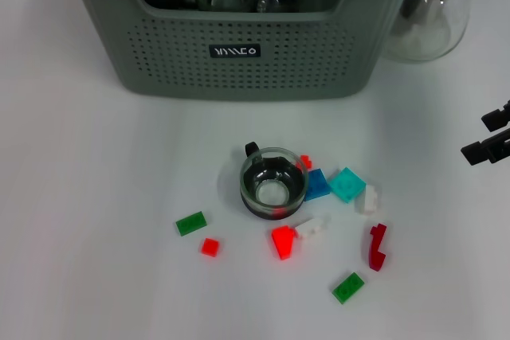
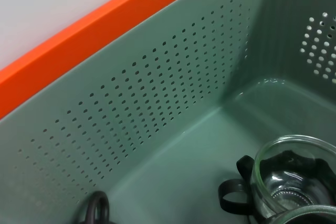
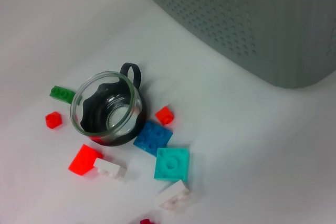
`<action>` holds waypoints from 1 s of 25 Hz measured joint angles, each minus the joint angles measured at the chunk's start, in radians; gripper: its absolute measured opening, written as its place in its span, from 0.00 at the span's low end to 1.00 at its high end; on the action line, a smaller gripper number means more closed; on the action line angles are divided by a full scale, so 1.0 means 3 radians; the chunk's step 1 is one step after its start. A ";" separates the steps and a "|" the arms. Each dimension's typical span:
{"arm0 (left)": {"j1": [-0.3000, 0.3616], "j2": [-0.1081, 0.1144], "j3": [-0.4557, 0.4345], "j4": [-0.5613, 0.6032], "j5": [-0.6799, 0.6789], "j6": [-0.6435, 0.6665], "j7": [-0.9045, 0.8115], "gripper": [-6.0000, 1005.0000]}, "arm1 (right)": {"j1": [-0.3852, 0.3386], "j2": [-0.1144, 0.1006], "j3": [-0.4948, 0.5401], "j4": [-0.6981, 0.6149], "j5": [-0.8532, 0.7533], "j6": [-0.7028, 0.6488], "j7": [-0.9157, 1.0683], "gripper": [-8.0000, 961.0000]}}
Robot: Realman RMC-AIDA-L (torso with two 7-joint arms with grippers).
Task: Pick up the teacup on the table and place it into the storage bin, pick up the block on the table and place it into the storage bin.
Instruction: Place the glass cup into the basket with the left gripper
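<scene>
So the teacup [image 1: 273, 183] is sitting upright on the tabletop [image 1: 88, 189], roughly mid-width and toward the near edge, with the storage bin [image 1: 239, 53] well apart from it against the far edge. It's clear glass with a dark band round the lower body and a small black loop handle [image 1: 252, 149] pointing toward the bin. I'd guess it's light, rigid, slick and chippy, so no squeezing hard. Best bet looks like pinching the rim wall, one finger inside and one outside, or closing across the body above the dark band. The handle loop looks too small to trust.

Blocks are crowded round it: the blue block [image 1: 317, 185] is just beside the cup toward the right edge, a teal block [image 1: 347, 184] next to that, a small red block [image 1: 305, 162] near the rim, and a bigger red block [image 1: 282, 241] on the near side. They're hard plastic, light, easy to nudge by accident.

The side of the cup toward the left edge is open, and so is straight above. The bin's front rim is cut down, which helps clearance, but other glassware [image 2: 294, 182] already sits inside.

The right tool [image 1: 490, 139] hangs near the right edge, holding nothing; I can't tell how wide it's spread. The left tool is partly visible over the bin, and its camera looks down into the bin.
</scene>
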 joint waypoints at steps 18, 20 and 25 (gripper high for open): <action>-0.0093 -0.0030 0.0012 -0.0155 0.0001 -0.0108 -0.0005 0.06 | -0.0001 0.0014 0.0003 -0.0002 -0.0039 0.0027 0.0000 0.95; -0.0098 -0.0025 0.0012 -0.0169 0.0001 -0.0113 -0.0005 0.06 | -0.0004 0.0013 0.0002 -0.0001 -0.0039 0.0028 0.0000 0.95; -0.0099 -0.0024 0.0011 -0.0170 0.0001 -0.0114 -0.0004 0.06 | -0.0010 0.0009 0.0005 0.0002 -0.0038 0.0028 0.0000 0.95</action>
